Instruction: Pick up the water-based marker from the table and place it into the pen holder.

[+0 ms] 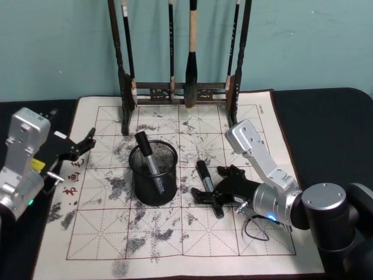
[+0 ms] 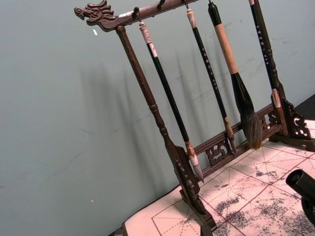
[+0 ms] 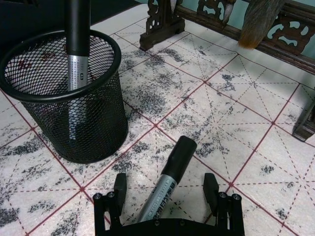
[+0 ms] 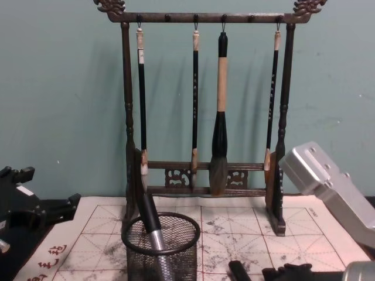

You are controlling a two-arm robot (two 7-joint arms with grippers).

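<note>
A water-based marker (image 3: pixel 170 169) with a black cap and silver barrel lies on the ink-stained mat, to the right of the pen holder (image 1: pixel 154 175). My right gripper (image 3: pixel 165 191) is open and low over the mat, one finger on each side of the marker's barrel without pinching it; in the head view the right gripper (image 1: pixel 208 185) sits over that marker (image 1: pixel 203 172). The black mesh pen holder (image 3: pixel 64 93) stands upright with another marker (image 3: pixel 78 39) leaning inside it. My left gripper (image 1: pixel 81 149) hangs open at the mat's left edge, holding nothing.
A tall dark wooden brush rack (image 1: pixel 180 90) with several hanging brushes stands at the back of the mat, behind the pen holder (image 4: pixel 161 246). The white grid mat (image 1: pixel 145 245) has bare room in front. Black table surface (image 1: pixel 326 128) lies to the right.
</note>
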